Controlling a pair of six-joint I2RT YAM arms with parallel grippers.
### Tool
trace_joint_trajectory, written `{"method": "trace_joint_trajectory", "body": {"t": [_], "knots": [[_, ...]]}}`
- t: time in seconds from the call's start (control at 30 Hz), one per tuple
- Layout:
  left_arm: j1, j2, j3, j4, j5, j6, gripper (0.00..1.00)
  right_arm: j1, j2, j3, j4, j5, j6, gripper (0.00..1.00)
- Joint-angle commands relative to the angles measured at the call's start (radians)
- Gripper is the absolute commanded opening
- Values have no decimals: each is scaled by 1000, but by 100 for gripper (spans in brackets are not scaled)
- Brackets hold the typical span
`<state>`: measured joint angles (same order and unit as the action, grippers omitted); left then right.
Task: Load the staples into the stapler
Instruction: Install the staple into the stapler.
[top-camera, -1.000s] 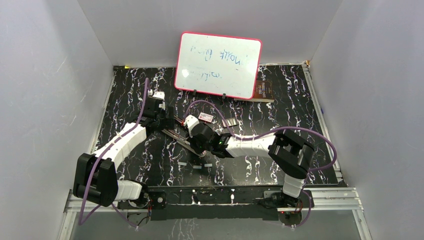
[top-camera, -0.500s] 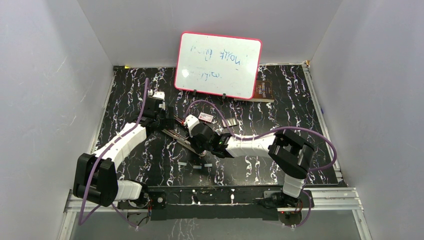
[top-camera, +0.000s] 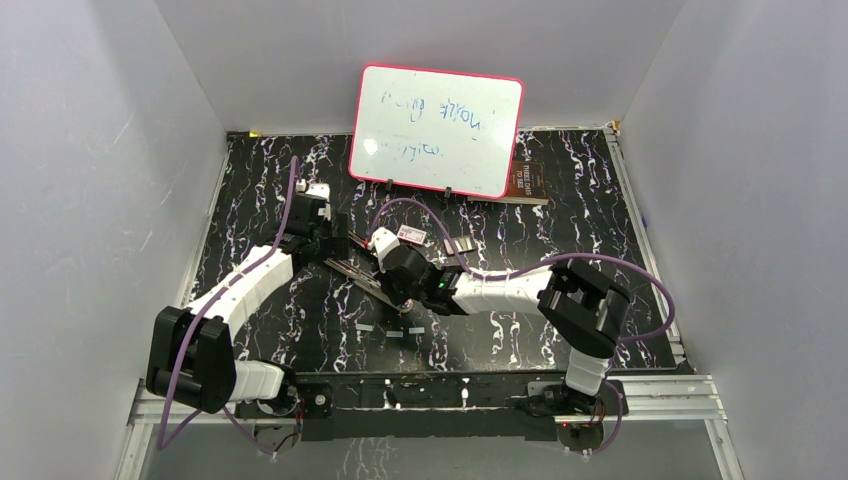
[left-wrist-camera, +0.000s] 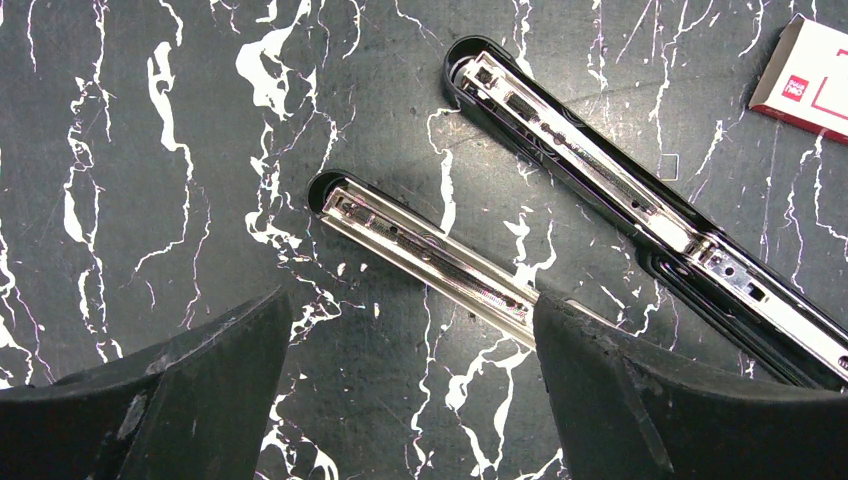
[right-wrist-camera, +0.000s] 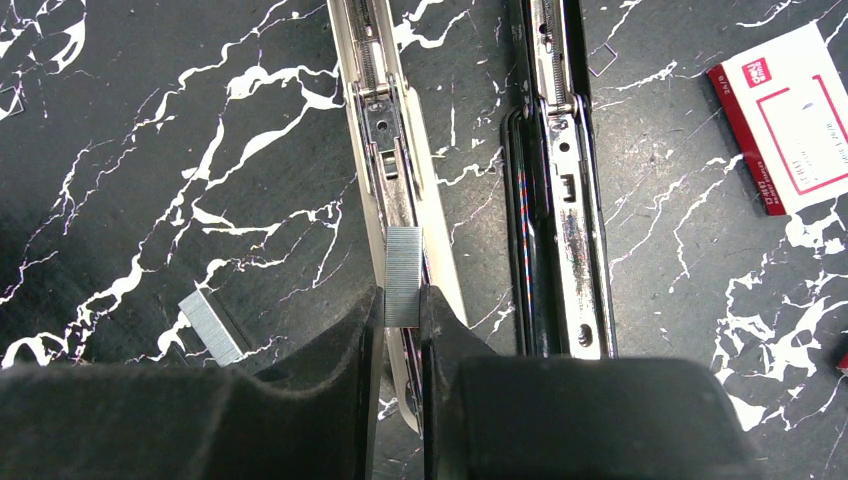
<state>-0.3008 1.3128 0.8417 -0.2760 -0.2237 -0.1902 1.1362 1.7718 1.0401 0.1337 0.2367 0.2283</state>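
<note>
Right now, in the top view, the stapler (top-camera: 352, 270) lies opened flat on the black marbled tabletop (top-camera: 560, 220) at centre frame. The left gripper (top-camera: 335, 247) is at its upper-left end and the right gripper (top-camera: 388, 275) near its lower-right end; how either pair of jaws stands is too small to tell here. In the left wrist view, the left gripper's jaws are spread wide and hold nothing. The shiny rail half (left-wrist-camera: 430, 260) runs from centre frame down towards the right-hand finger, with a second, black stapler (left-wrist-camera: 640, 210) at upper right; whether that finger touches the rail I cannot tell. In the right wrist view, the right gripper pinches a strip of the staples (right-wrist-camera: 403, 270) directly above the rail at centre frame. A spare strip (right-wrist-camera: 210, 325) lies at lower left and a white box (right-wrist-camera: 790, 120) at upper right. The step in hand looks like seating the strip; next it likely needs lowering squarely astride the rail, then releasing.
</note>
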Motion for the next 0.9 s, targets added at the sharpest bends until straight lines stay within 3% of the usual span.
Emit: {"method": "trace_joint_trajectory", "body": {"t": [0.0, 0.87], "knots": [[-3, -18, -9, 1, 5, 8, 89, 0, -39, 33, 36, 19, -15, 0], [-6, -21, -10, 2, 6, 14, 89, 0, 31, 73, -33, -1, -17, 0]]}}
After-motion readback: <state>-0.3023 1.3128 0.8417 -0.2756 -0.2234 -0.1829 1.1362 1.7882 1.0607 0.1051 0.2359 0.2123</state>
